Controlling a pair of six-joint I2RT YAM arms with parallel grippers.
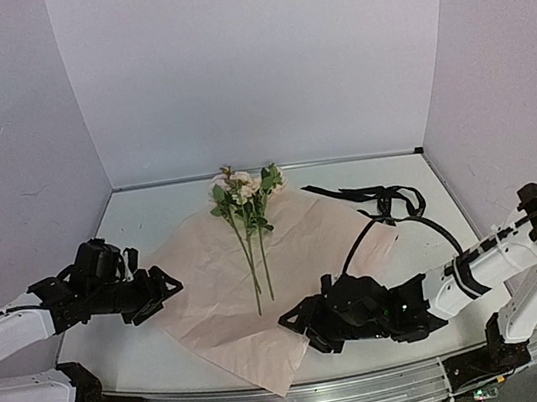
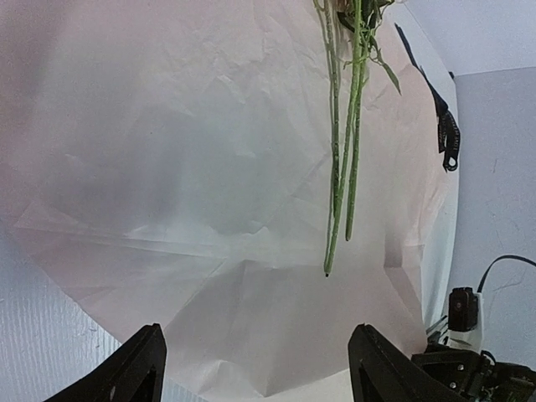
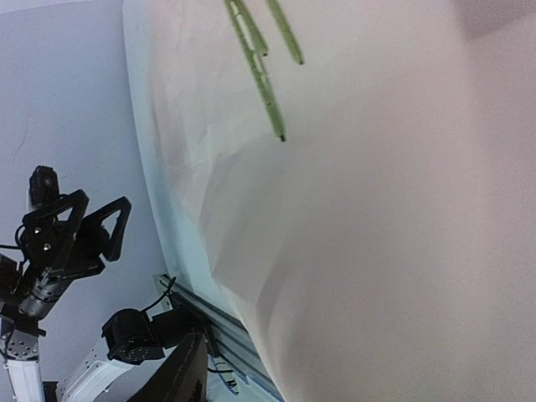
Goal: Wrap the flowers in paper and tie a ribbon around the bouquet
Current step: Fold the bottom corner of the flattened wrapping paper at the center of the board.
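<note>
Your flowers (image 1: 244,200) lie on the middle of the pink paper (image 1: 207,296), stems toward the arms, with the ribbon (image 1: 382,200) off its far-right corner. The left gripper (image 1: 166,285) hovers spread at the left edge. Whether the right gripper (image 1: 299,323) pinches the near edge, I cannot tell. A one-sided pull could drag the thin sheet and roll the stems off.

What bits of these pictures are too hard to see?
- The right jaws: in the top view they are too dark and small to tell whether they pinch the paper. In the right wrist view the paper covers all but one finger.
- Flowers: the left wrist view's top edge cuts off the blooms, so only stems show.
- Ribbon: any print is too small in the top view.
</note>
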